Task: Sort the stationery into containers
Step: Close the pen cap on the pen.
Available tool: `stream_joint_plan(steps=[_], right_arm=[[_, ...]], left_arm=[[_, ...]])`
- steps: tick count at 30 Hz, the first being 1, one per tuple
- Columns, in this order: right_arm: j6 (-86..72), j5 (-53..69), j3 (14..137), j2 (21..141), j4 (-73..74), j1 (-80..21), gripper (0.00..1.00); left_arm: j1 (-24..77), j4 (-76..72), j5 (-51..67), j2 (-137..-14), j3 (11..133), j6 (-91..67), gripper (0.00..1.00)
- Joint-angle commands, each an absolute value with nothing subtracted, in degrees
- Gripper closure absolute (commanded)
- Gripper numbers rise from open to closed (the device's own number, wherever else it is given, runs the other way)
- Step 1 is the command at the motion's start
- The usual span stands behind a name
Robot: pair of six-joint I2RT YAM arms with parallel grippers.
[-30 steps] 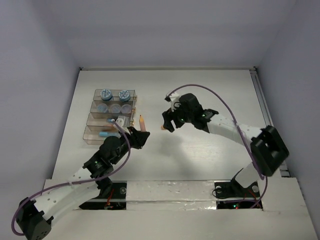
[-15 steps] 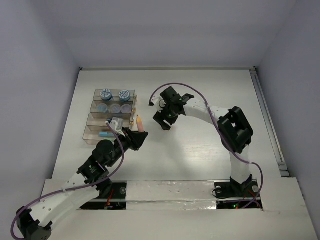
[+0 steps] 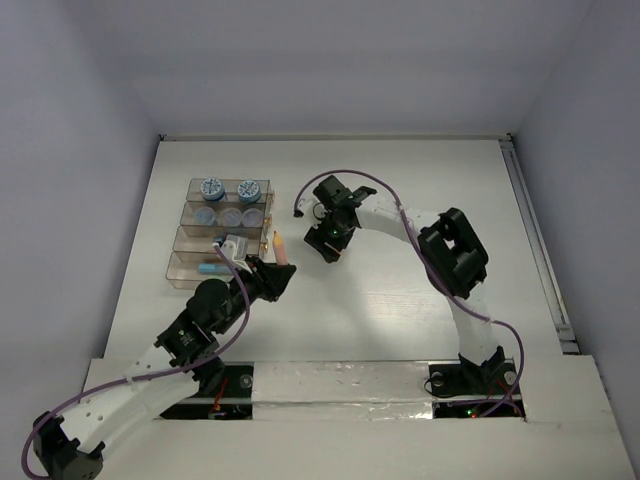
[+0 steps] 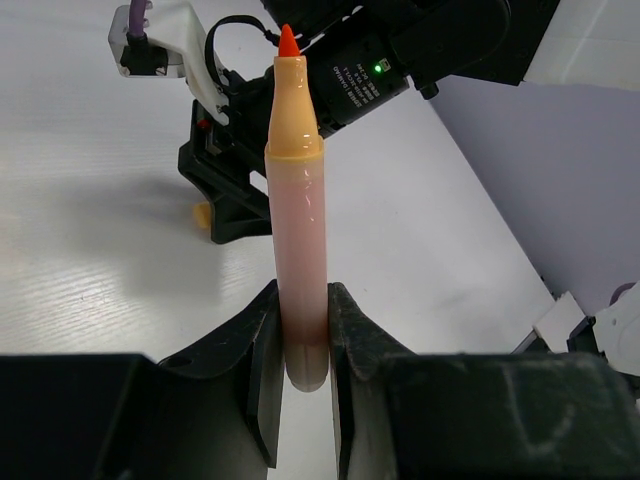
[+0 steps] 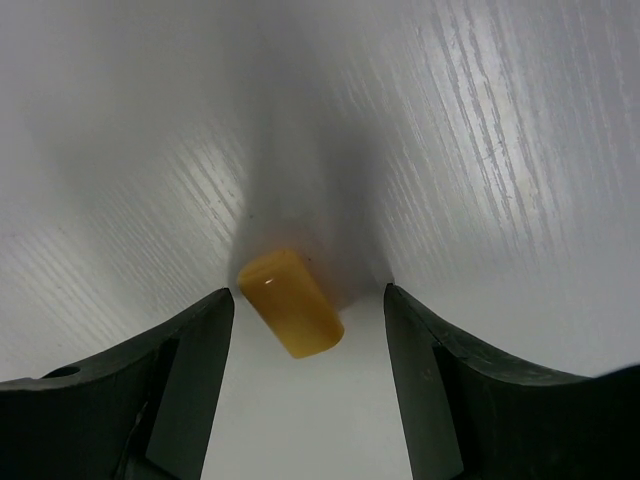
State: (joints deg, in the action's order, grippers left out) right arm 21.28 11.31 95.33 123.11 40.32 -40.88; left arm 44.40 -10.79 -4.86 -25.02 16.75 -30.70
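The white table (image 3: 400, 300) has a fine wood-grain texture, plain in the right wrist view. At about 9 o'clock from its centre stands the tray block (image 3: 190, 258), 4 long narrow rectangular compartments of clear, brown-tinted plastic, stepped one behind another. The farthest tray holds 2 round blue-grey jars (image 3: 211, 187) with patterned tops; the next holds 3 round blue-grey lids (image 3: 229, 216) in a row. The nearest tray holds 1 light blue pen (image 3: 208, 268), and the left wrist partly hides what is in the third. The left gripper (image 4: 300, 340), just at 3 o'clock of the block's near corner, is clamped on the lower end of 1 uncapped marker (image 4: 298, 250). The marker is a smooth cylinder with a translucent pinkish barrel, an orange collar and a red-orange tip, and it points toward 12 o'clock in the top view. At 3 o'clock from that tip, the right gripper (image 5: 306, 318) points down at the table, its 2 black fingers (image 5: 190, 370) apart. Between them, touching neither, lies 1 small glossy yellow-orange cap (image 5: 290, 303), a stubby rounded cylinder on its side.
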Motion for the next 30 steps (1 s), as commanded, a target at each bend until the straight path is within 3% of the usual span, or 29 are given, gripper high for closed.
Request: stream_joint_plan(steps=[1,16,18,19,22,30], right_arm=[[21.6,9.3,97.2,124.1,39.4,-41.0,0.33],[20.5,5.1,97.2,126.2,36.7,-41.0,0.37],[20.2,5.5,97.2,126.4,36.7,-41.0,0.49],[19.9,5.5,96.8,126.4,36.3,-41.0,0.61],[18.6,5.5,95.4,125.4,35.2,-41.0,0.75],[11.7,5.8,85.1,114.5,22.6,-41.0,0.86]], left_arm=[[44.4,-12.9,-5.5,-25.7,18.5,-30.1,1.0],[44.4,-12.7,-5.8,-26.5,18.8,-30.1,1.0],[44.4,-12.6,-5.9,-26.4,18.9,-30.1,1.0],[44.4,-12.4,-6.1,-26.2,18.9,-30.1,1.0],[44.4,-12.5,-6.0,-26.1,18.7,-30.3,1.0],[44.4,-13.8,-4.8,-27.4,18.9,-30.5,1.0]])
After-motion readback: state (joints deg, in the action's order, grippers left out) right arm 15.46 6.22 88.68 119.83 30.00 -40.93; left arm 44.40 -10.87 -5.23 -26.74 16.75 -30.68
